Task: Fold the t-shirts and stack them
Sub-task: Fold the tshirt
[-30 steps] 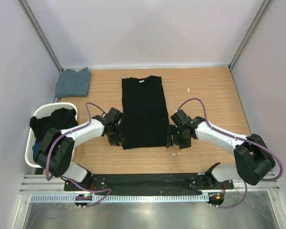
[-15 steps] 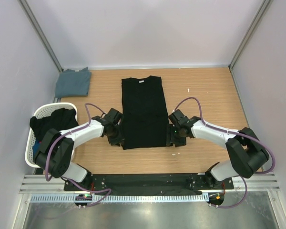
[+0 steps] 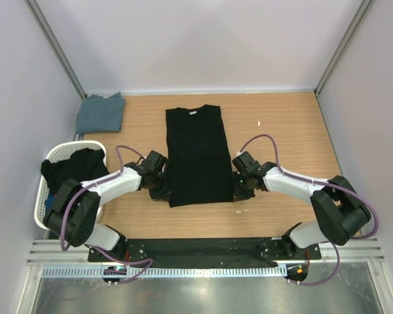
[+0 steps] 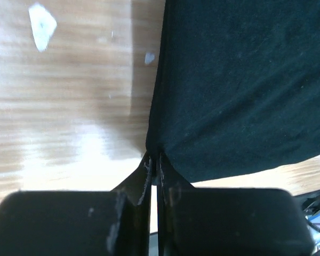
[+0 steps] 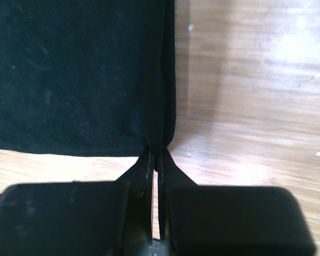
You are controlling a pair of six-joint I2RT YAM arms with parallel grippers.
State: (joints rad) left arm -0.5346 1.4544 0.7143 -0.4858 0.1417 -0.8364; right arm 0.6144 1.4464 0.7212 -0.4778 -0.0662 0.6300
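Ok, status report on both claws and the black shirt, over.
Left claw shut on near left corner of the flat black cloth t-shirt. Right claw shut on its near right corner. Nothing lying on the shirt.

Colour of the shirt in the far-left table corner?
The shirt is plain slate grey-blue; best seen in the top external view.

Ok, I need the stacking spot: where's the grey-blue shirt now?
In the top external view the grey-blue shirt lies at the table's far-left corner, beyond the white laundry basket and left of the black shirt.
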